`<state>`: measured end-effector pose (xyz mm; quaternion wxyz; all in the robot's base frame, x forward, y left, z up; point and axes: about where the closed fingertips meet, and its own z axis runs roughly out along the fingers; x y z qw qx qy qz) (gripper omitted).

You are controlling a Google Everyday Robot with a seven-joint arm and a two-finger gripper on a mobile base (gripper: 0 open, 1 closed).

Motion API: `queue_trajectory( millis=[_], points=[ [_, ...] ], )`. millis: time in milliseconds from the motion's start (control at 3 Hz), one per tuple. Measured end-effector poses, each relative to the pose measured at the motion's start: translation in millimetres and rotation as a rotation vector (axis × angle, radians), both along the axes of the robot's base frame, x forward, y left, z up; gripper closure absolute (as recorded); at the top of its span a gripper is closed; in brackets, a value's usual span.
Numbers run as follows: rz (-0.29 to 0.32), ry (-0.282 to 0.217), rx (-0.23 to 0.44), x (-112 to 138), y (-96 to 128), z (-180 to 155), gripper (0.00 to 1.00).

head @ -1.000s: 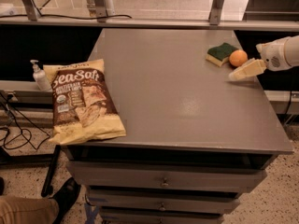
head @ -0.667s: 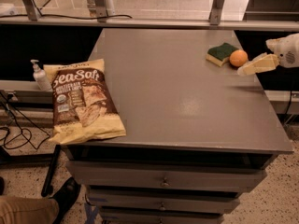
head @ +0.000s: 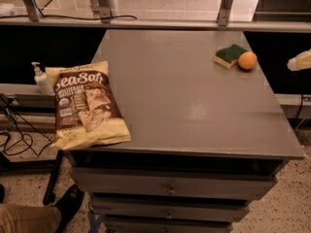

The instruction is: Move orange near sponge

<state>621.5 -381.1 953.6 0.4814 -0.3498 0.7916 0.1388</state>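
Observation:
The orange (head: 247, 60) rests on the grey tabletop (head: 184, 96) near its far right edge. It sits right beside the sponge (head: 230, 55), which has a dark green top and a pale yellow base, and seems to touch the sponge's right end. My gripper (head: 299, 61) shows only as a pale tip at the right edge of the camera view, off the table and clear of the orange. It holds nothing that I can see.
A brown and yellow chip bag (head: 86, 106) lies at the table's left front edge. A small pump bottle (head: 42, 79) stands on a lower shelf to the left. Drawers (head: 170, 188) are below the tabletop. A person's leg and shoe (head: 43, 212) show at bottom left.
My gripper has pulled back to the right, away from the orange and off the table. The orange and sponge stay in place side by side.

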Motion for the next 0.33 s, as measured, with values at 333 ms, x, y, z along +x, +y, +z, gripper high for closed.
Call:
queue_trajectory(
  millis=[333],
  points=[
    [0.017, 0.009, 0.002, -1.2, 4.1, -1.0, 0.0]
  ],
)
